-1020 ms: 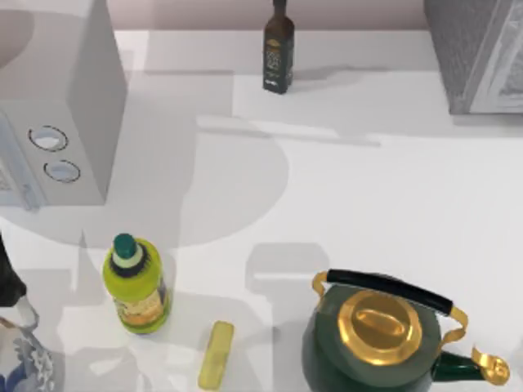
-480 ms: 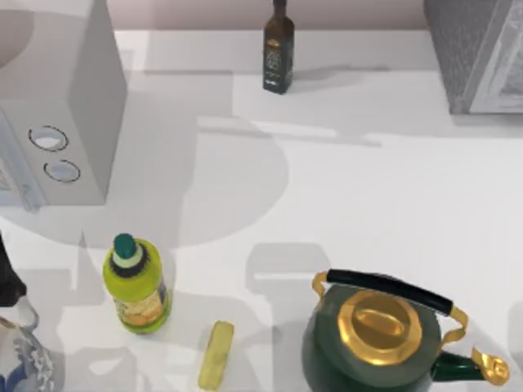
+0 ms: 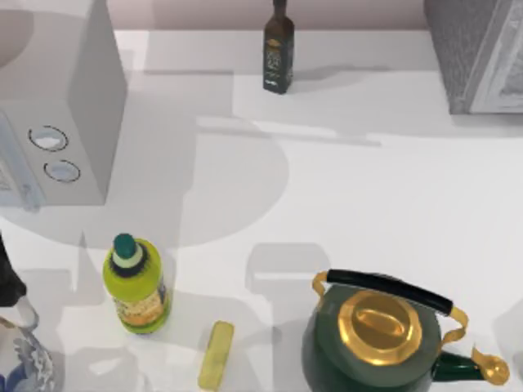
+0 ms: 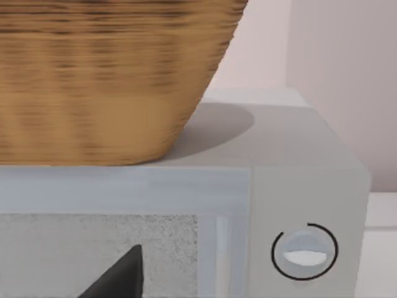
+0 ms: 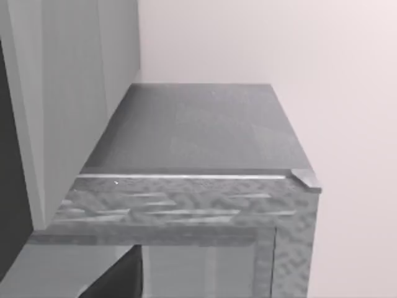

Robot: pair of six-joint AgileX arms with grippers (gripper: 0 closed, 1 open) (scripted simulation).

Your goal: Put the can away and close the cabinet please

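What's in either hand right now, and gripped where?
Cannot be told. The left wrist view faces the white box under a wicker basket; the right wrist view faces the cabinet. No can appears in these views.

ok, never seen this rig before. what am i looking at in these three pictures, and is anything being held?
It is a rendered simulation of two AgileX arms at a table, each with a two-finger gripper and a camera on its wrist.

The top view looks down from above. On the table stand a white box with two round knobs at the left, the grey speckled cabinet at the far right corner, a dark bottle at the back, a yellow-green bottle with a teal cap, a small yellow bar and a green kettle with gold trim at the front.

The left wrist view faces the white box, with a woven basket on top of it. The right wrist view faces the cabinet's top edge.

Nothing can be seen held.
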